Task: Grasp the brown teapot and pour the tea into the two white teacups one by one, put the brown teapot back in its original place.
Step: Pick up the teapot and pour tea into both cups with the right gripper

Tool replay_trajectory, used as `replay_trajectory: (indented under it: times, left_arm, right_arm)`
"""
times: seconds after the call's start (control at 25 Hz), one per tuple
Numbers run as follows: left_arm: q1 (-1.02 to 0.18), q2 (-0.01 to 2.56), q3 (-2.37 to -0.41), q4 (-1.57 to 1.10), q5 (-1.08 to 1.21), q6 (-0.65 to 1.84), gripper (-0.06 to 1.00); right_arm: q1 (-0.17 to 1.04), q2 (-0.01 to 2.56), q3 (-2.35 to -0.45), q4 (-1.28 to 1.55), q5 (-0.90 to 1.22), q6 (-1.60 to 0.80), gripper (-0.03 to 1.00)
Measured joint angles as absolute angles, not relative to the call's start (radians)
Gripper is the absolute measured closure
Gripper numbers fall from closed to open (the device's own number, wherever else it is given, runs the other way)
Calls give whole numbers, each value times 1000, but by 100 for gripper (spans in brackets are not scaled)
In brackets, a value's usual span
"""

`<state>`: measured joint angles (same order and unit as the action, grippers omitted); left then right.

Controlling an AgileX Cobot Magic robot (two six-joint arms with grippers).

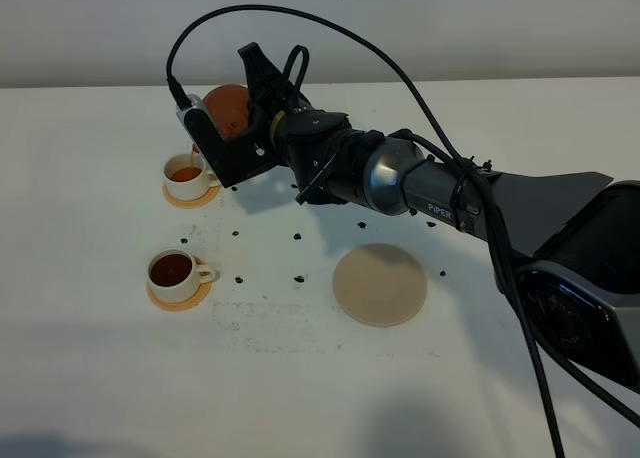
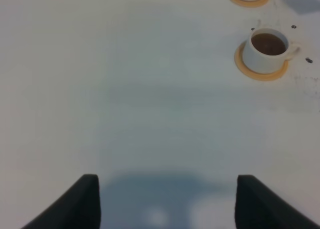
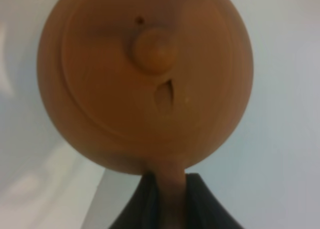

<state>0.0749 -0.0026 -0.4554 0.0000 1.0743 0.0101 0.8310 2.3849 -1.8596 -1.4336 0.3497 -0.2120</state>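
Right gripper (image 3: 167,201) clamped on teapot (image 3: 145,79) handle, high view alone shows beige disc (image 1: 380,285), left gripper (image 2: 167,204) spread

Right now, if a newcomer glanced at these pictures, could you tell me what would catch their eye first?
The right gripper holds the brown teapot tipped over the far teacup, which has tea in it, at the far left of the table. Just in front, the near teacup holds dark tea. At mid-table the pale round disc lies bare, with dark specks scattered nearby.
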Motion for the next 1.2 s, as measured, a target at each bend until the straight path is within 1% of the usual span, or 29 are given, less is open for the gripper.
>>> replay_trajectory:
  times: [1.2]
  left_arm:
    - [75, -3, -455, 0, 1074, 10, 40]
  right_arm:
    - [831, 2385, -1860, -1515, 324, -158, 87]
